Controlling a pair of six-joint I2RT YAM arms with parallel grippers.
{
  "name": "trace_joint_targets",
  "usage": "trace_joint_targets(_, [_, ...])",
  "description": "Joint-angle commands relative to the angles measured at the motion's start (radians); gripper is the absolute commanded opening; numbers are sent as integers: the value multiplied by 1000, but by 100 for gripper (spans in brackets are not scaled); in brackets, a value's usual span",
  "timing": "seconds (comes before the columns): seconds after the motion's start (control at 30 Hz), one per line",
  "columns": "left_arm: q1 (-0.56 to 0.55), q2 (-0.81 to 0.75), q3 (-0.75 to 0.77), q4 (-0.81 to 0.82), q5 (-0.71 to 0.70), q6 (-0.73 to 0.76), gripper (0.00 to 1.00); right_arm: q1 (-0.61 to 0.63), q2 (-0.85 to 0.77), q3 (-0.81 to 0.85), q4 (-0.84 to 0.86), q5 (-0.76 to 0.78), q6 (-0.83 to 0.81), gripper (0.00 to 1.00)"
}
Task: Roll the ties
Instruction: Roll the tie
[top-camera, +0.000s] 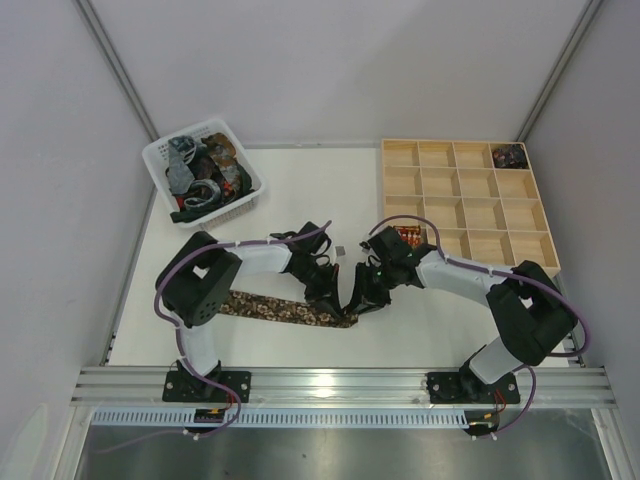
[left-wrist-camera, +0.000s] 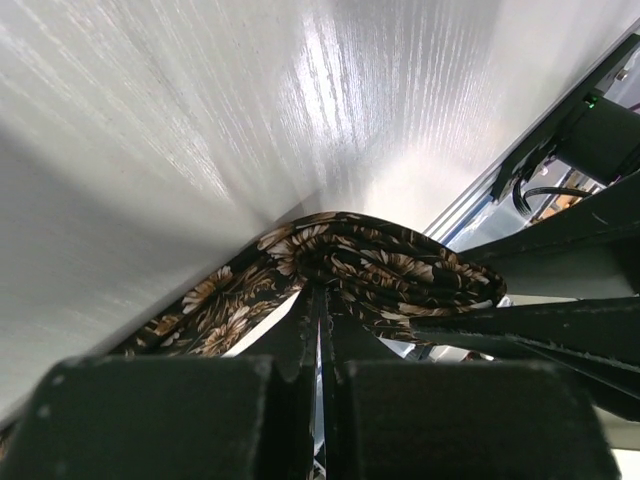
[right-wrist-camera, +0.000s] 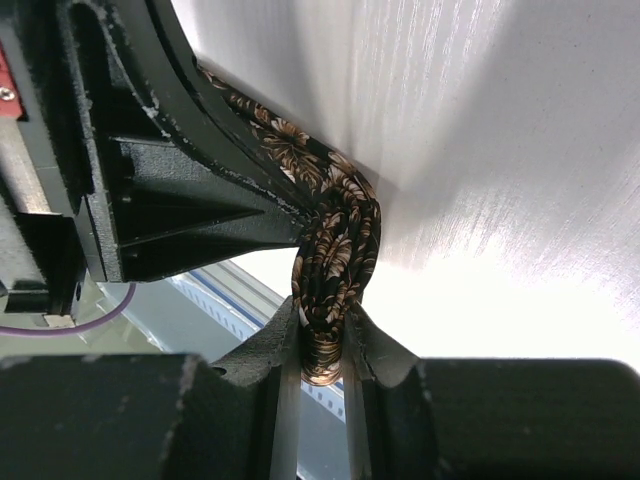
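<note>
Ties (top-camera: 205, 172) in grey, red and black lay heaped in a white basket (top-camera: 183, 135) at the far left corner of the table (top-camera: 300, 190). Nearer the arms, the brown floral tie (top-camera: 265, 306) ran flat across the white surface from under the left arm toward the middle, where its end was bunched into a loose fold. The left gripper (left-wrist-camera: 320, 305) showed its jaws pressed nearly together with the fold's fabric at their tips, clenched on it as far as I could see. Just beside it, the right gripper (right-wrist-camera: 325, 345) was clamped on the same fold, the printed cloth squeezed between its two fingers. Off to the right stood a wooden tray (top-camera: 470, 212) of square compartments. A dark bundle (top-camera: 510, 155) sat in its far right corner cell, and something red (top-camera: 408, 236) showed in a near left cell beside the right wrist.
</note>
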Motion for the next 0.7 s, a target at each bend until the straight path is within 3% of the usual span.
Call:
trace_joint_targets(0.0, [-8, -61, -12, -1, -19, 9, 1, 3, -3, 50, -14, -4, -12, 0])
trace_joint_targets(0.67, [-5, -39, -26, 7, -60, -8, 0, 111, 152, 173, -41, 85, 86, 0])
